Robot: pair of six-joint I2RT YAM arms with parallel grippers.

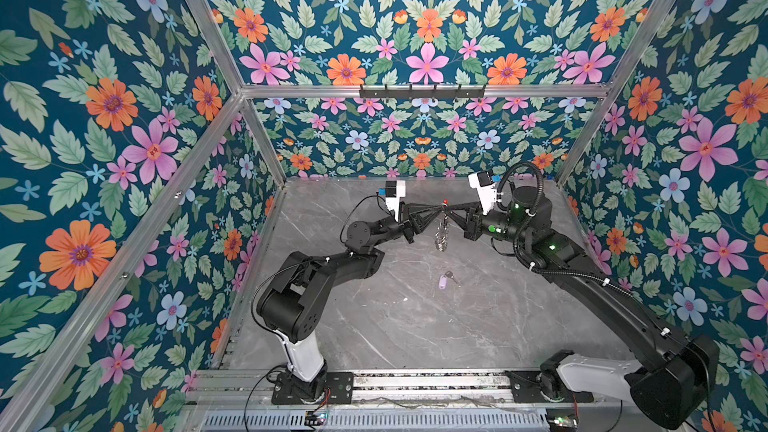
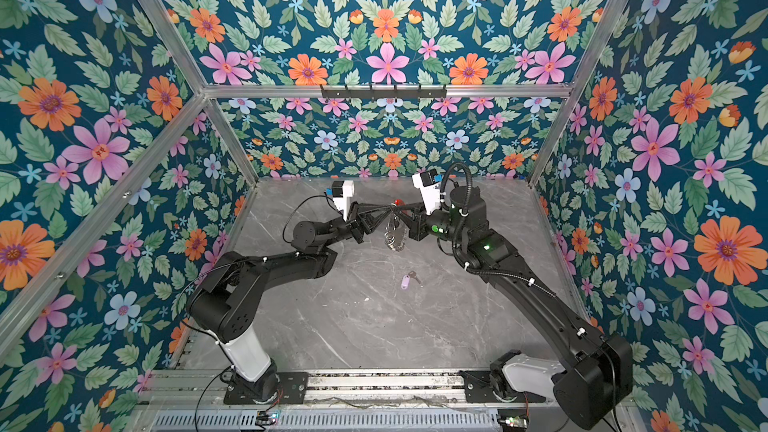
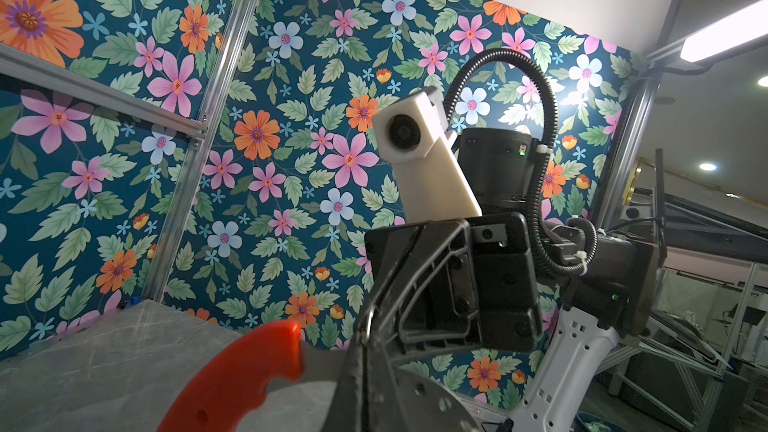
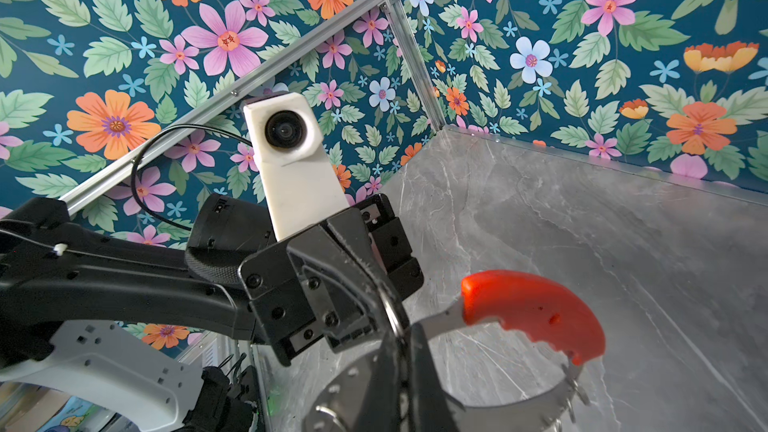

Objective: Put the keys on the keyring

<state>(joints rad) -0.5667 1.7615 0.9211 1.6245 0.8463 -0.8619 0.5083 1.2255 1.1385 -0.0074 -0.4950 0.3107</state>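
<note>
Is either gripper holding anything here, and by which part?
Both: the left gripper and right gripper pinch the keyring aloft by its metal band, just beside the red section.

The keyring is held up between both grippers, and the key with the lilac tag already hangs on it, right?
Not quite. The left gripper and right gripper do hold the keyring up between them, but the key with the lilac tag lies on the table, apart from it, as both top views show.
</note>
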